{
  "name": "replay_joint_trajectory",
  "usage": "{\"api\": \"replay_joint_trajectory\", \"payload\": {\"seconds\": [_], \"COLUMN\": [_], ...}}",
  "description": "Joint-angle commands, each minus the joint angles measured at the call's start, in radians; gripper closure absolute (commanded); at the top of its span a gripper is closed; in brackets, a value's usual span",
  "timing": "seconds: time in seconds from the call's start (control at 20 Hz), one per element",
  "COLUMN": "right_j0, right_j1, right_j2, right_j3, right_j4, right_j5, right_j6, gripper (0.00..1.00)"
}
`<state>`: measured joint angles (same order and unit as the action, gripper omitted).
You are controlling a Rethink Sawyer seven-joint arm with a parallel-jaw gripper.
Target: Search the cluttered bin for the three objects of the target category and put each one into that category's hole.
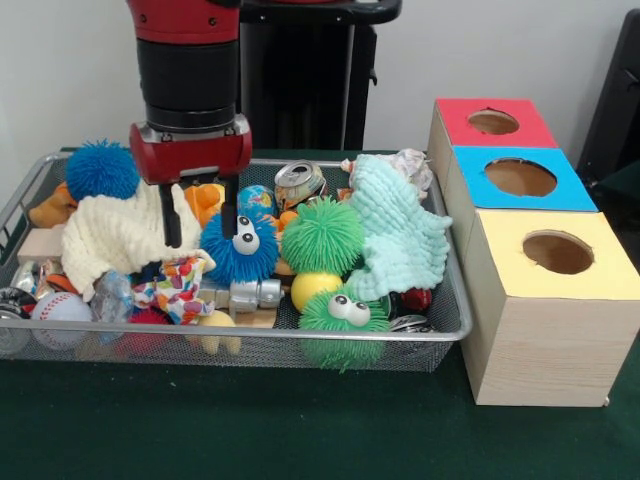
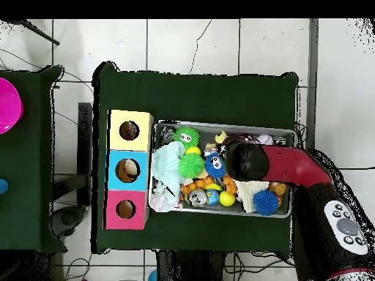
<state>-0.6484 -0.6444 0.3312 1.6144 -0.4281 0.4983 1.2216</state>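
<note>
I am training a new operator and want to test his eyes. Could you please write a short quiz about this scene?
1. True or false: the claw is shut on the can.
2. On the box, which hole colour is in the middle? A red, B blue, C yellow.
3. How many green spiky balls show in the bin?
Key: 1 false, it hangs open; 2 B; 3 two.
</note>
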Motion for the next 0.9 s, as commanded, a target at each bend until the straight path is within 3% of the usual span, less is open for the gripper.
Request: {"api": "replay_joint_trajectory", "payload": {"seconds": [0.05, 0.25, 0.65, 0.9], "right_j0": [-0.001, -0.007, 0.007, 0.003], "right_j1": [0.041, 0.048, 0.021, 0.056], "right_j2": [0.037, 0.044, 0.071, 0.098], "right_j3": [0.092, 0.087, 0.038, -0.007], "right_j4": [0.004, -0.009, 0.01, -0.004], "right_j5": [-0.057, -0.09, -0.037, -0.074], "right_j6": [0.113, 0.101, 0.062, 0.043], "gripper": [0.0, 0.0, 0.0, 0.0]}}
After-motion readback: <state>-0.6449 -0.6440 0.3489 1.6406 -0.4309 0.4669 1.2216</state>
